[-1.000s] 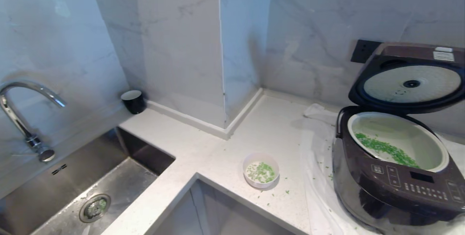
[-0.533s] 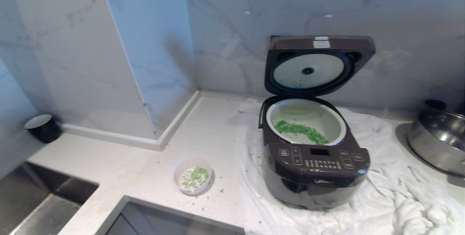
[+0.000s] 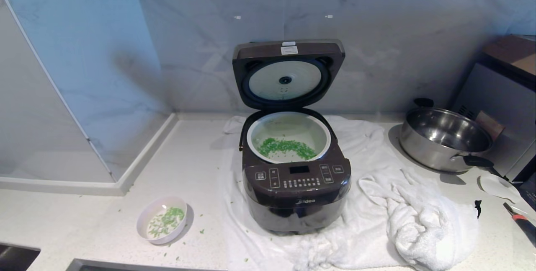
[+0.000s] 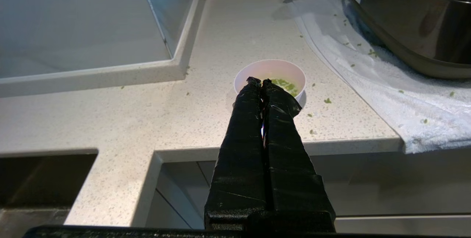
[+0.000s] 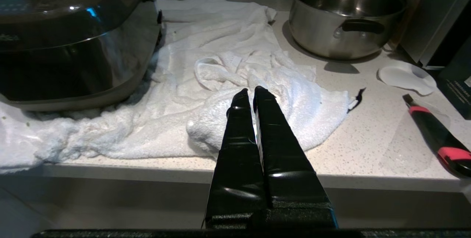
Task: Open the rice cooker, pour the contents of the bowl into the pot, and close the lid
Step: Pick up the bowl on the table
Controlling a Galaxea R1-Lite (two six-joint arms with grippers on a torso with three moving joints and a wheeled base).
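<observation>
The rice cooker (image 3: 296, 187) is sitting at the centre of the head view, a boxy dark brown-grey shell with rounded, glossy corners and a front panel of small buttons around a little display. Its lid (image 3: 288, 74) is standing open and upright against the wall, showing a pale dimpled disc on its underside. Inside, the pot (image 3: 289, 137) is showing a smooth white round wall and pale rim, with a band of the contents (image 3: 287, 147), small bright green chopped bits, lying across its bottom. The cooker is resting on a rumpled white towel (image 3: 402, 216), fluffy and bunched into folds at the lower right. The bowl (image 3: 161, 220) is standing well apart at the lower left of the frame on the bare worktop (image 3: 83, 220), small and round, pale outside and white inside, with some green bits in it and a few scattered around it. At the right, a shiny steel pan (image 3: 444, 139) with black handles is sitting on the worktop. The worktop is pale speckled stone; the walls behind are glossy grey-veined marble. In its own wrist view the left claw (image 4: 262, 81) is hanging in front of the worktop edge, black fingers pressed together and holding nothing; the right claw (image 5: 254, 90) is doing likewise, closed and empty, before the towel.
</observation>
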